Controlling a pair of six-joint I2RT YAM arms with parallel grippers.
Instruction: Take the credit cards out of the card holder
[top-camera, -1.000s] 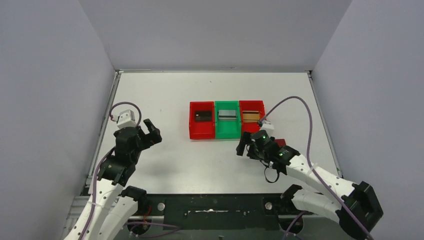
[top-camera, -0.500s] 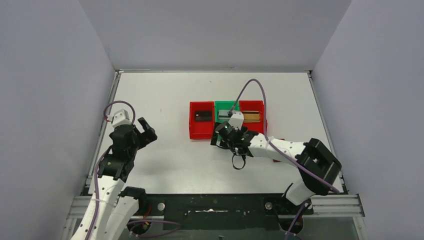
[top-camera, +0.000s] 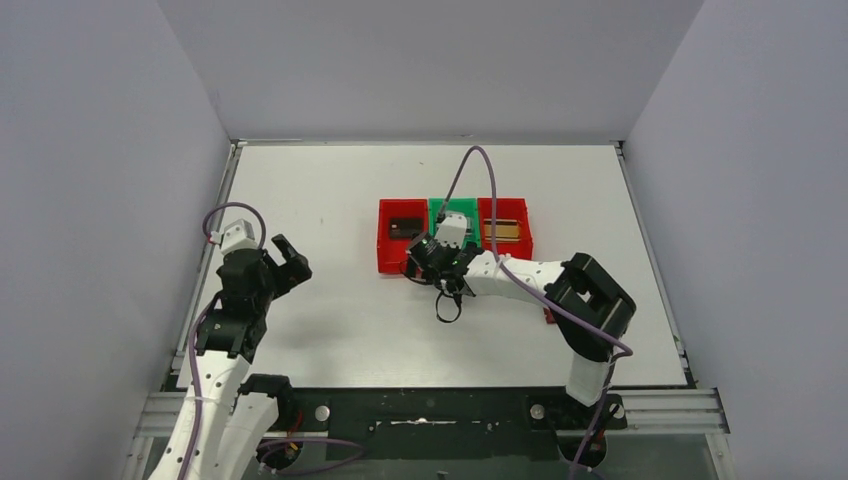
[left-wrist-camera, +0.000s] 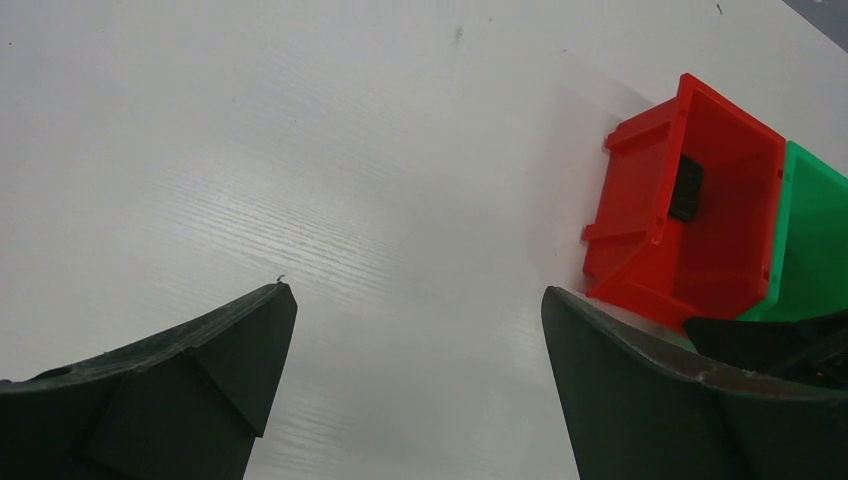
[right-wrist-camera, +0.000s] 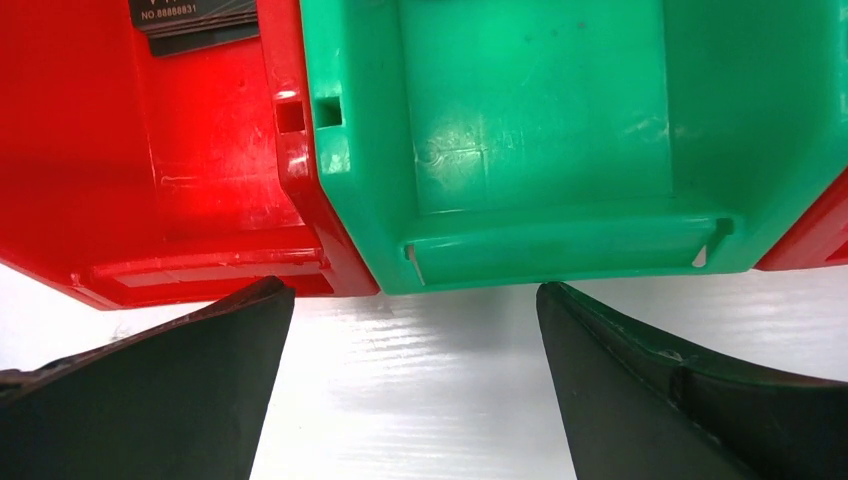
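Top view: bright, even diffuse light from above, bench (top-camera: 330, 190) near white, only faint soft shadows under the arms (top-camera: 520, 278), sharp throughout. Left wrist: streaky sheen across the bench, jaws at the bottom edge dark and soft. Right wrist: red bin (right-wrist-camera: 200, 160) and green bin (right-wrist-camera: 540, 130) heavily saturated with glossy highlights, bench below them glaring, jaws dark, slightly blurred.

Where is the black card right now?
In the top view, the black card lies inside the left red bin, right beside the green bin, a little left of the middle of the table.
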